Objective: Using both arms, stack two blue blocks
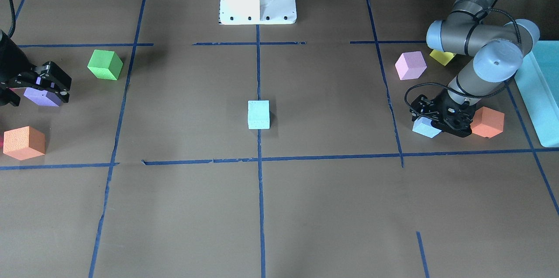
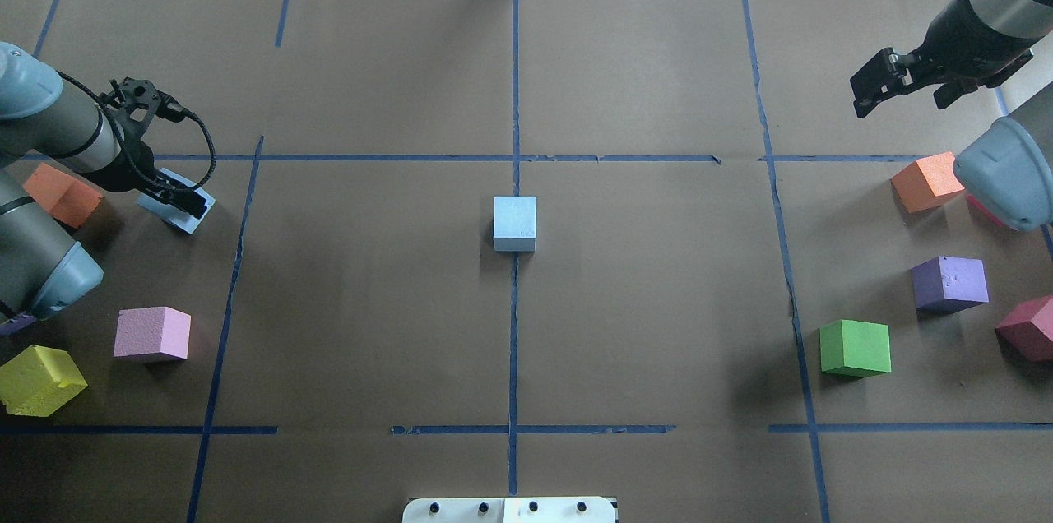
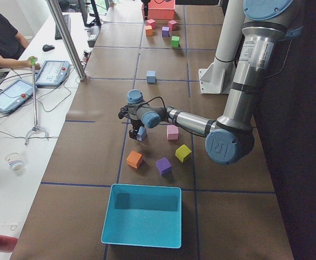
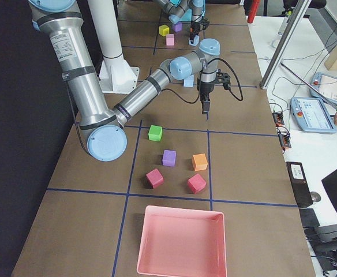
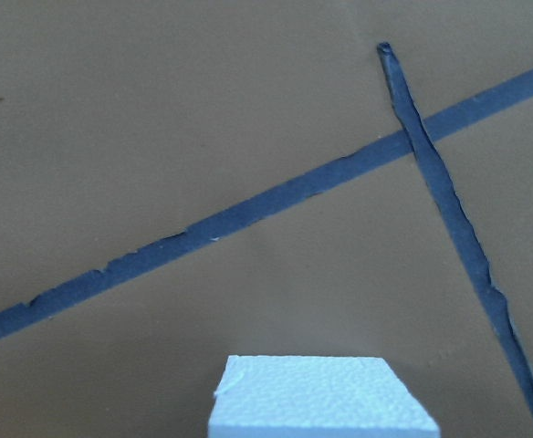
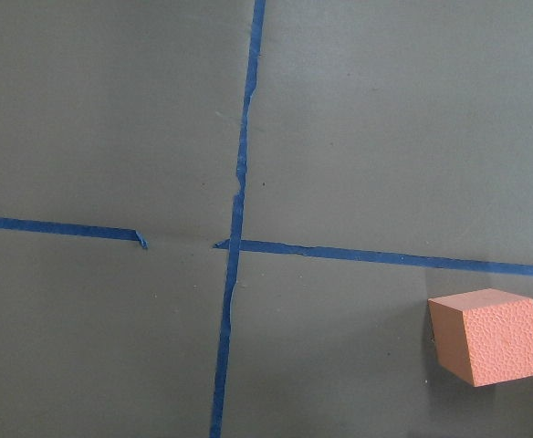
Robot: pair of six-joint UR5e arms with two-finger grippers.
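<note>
One blue block (image 2: 515, 223) lies alone at the table's centre, also in the front view (image 1: 258, 115). The second blue block (image 2: 183, 213) is at the left, tilted, between the fingers of my left gripper (image 2: 179, 198). In the front view that gripper (image 1: 438, 123) is low over the block (image 1: 424, 129). The left wrist view shows the block's pitted top (image 5: 321, 401) at the bottom edge. My right gripper (image 2: 868, 91) hangs open and empty above the far right of the table, and in the front view (image 1: 65, 87) it is over a purple cube (image 1: 41, 97).
An orange cube (image 2: 62, 194) sits close behind the left gripper, with pink (image 2: 152, 334) and yellow (image 2: 39, 379) cubes nearer the robot. On the right are orange (image 2: 927, 182), purple (image 2: 950, 283), green (image 2: 855, 348) and red (image 2: 1028, 328) cubes. A teal box (image 3: 142, 215) and a pink tray (image 4: 181, 242) stand at the table's ends.
</note>
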